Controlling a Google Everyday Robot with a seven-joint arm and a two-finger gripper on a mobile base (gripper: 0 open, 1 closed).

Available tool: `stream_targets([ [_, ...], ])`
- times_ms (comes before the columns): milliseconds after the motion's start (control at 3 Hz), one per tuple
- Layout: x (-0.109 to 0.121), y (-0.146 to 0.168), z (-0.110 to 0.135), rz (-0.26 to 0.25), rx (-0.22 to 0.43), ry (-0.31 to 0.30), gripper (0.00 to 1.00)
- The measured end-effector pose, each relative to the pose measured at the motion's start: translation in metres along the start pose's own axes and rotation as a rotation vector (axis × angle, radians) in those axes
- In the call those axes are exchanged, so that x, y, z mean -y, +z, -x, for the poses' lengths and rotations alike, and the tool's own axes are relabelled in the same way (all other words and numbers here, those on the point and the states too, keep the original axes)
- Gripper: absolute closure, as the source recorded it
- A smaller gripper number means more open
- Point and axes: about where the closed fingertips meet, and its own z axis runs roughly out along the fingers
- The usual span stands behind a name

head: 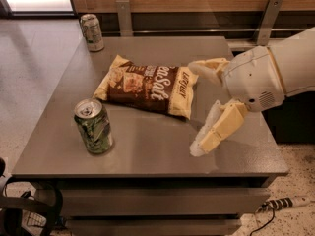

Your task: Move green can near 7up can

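Grey table [147, 154]: green can [94, 128] front-left, 7up can [92, 32] far-left, chip bag [147, 85] between; jaws wide apart, empty, at right.

We see shiny metal on the green can [93, 127] and the 7up can [92, 32], and glossy crinkled film on the chip bag [147, 85]. The table [147, 149] looks smooth and semi-matt. Over its right side, our end effector [198, 107] is matt cream plastic.

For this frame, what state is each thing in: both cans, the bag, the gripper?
green can: upright near the table's front-left edge, not held.
7up can: upright at the far-left corner, not held.
chip bag: lying flat mid-table.
gripper: open, empty, over the table's right side, right of the bag.
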Motion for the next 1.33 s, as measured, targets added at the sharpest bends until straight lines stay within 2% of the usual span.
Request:
stream_targets([
  [333,-0.017,0.021,0.044,0.028,0.142,-0.096,0.0],
  [667,-0.017,0.021,0.044,0.028,0.142,-0.096,0.0],
  [1000,-0.016,0.038,0.045,0.002,0.171,-0.091,0.0],
  [1333,-0.01,0.081,0.051,-0.051,0.329,-0.065,0.0],
])
